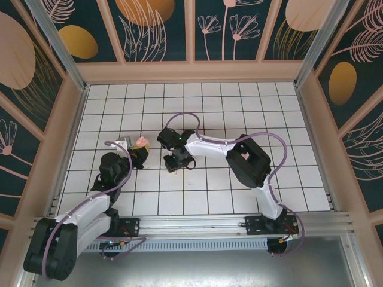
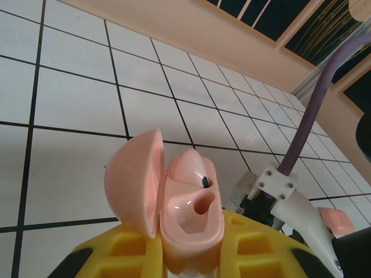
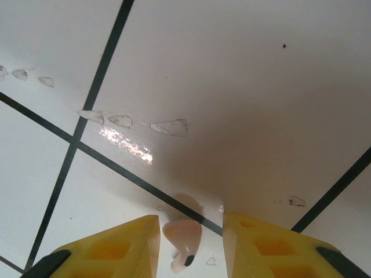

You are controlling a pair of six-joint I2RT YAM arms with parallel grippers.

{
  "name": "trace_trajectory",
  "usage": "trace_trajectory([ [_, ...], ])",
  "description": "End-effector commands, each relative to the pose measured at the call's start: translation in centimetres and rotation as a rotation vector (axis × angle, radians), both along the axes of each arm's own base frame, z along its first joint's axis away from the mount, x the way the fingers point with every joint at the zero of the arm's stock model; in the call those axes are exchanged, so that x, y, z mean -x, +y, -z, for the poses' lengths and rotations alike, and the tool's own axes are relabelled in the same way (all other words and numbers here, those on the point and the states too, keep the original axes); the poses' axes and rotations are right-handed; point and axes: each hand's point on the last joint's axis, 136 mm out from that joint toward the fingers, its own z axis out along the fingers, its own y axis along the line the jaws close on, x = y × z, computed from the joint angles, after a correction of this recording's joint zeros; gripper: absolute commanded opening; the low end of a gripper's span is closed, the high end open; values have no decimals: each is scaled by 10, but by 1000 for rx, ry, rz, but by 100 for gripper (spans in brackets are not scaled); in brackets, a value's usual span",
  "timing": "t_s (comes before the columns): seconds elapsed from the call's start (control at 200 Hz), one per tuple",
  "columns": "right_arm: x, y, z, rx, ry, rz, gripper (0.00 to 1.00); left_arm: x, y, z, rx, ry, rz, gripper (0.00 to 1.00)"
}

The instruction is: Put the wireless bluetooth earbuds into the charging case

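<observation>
You have two arms: left arm, right arm. Two grippers: left gripper, right gripper. One charging case. Two earbuds: one earbud, second earbud.

Base of charging case hidden behind left fingers; right fingers cut off by bottom edge.

White floor tiles with dark grid lines sit inside peach-framed walls of dark teal panels with gold circles and pink flowers. A metal rail crosses the near edge.
</observation>
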Motion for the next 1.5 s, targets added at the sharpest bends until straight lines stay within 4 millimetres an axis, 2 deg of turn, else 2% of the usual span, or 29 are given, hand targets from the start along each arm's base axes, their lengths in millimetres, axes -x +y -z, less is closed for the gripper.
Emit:
trace_trajectory([
  [0.0, 3, 1, 3, 29, -7, -27, 33, 0, 3, -1, -7, -14, -10, 10],
  [0.555, 7, -3, 17, 55, 12, -24, 27, 2, 4, -3, -20, -28, -8, 9],
  [0.781, 6, -3, 6, 19, -11, -11, 23, 3, 2, -2, -31, -28, 8, 10],
  [0.971, -1, -6, -26, -81, -94, 20, 22, 8, -16, -4, -32, -36, 126, 10],
  [1.171, -13, -23, -73, -194, -225, 59, 21, 13, -40, -15, 0, -74, 283, 10],
  [1.356, -15, -43, -114, -261, -343, 41, 21, 24, -73, -21, 21, -85, 487, 10],
  [1.496, -17, -56, -150, -284, -465, -2, 21, 34, -103, -23, -43, -124, 621, 10],
])
